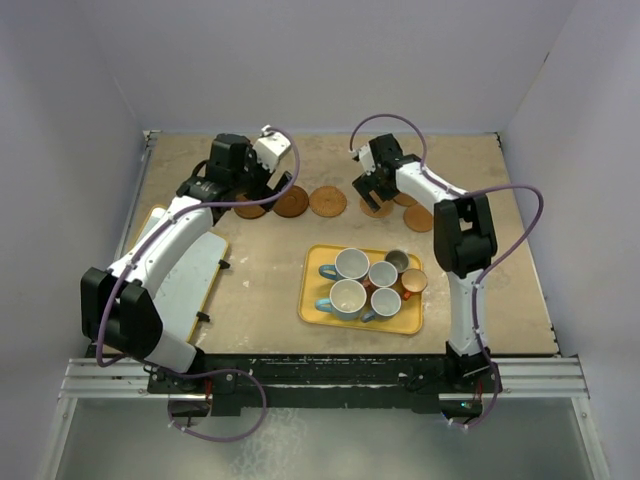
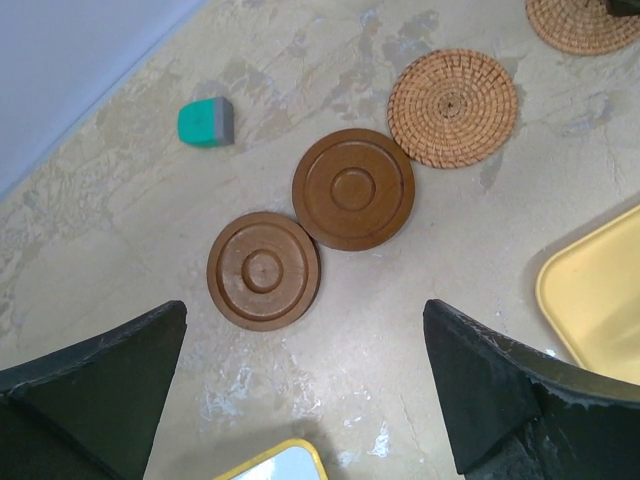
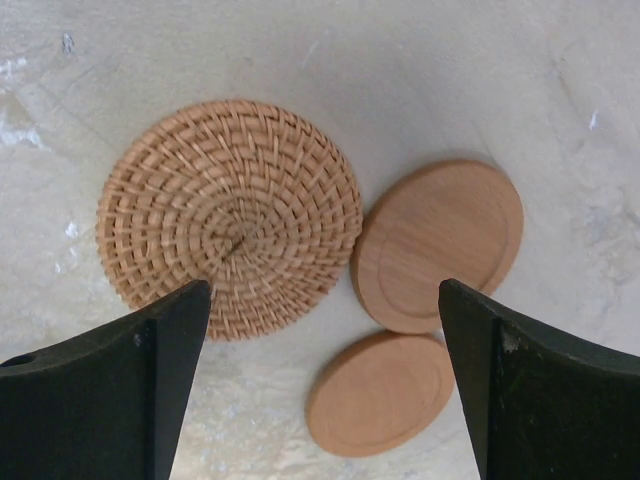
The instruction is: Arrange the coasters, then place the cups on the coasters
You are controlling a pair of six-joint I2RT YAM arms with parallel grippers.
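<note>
Six coasters lie in a rough row across the far part of the table. Two dark brown coasters (image 2: 262, 270) (image 2: 352, 188) touch each other, with my left gripper (image 2: 305, 330) open just near of them, nothing between its fingers. Right of them lies a woven coaster (image 2: 452, 107) (image 1: 327, 201). My right gripper (image 3: 325, 300) (image 1: 372, 192) hangs open over a second woven coaster (image 3: 230, 230) and two light wooden coasters (image 3: 440, 245) (image 3: 380, 395). All six cups (image 1: 351, 264) stand together on the yellow tray (image 1: 312, 308).
A small teal block (image 2: 207, 122) sits beyond the dark coasters, near the far wall. A second yellow-rimmed tray (image 1: 158, 215) lies under the left arm at the table's left side. Walls close in the far, left and right edges.
</note>
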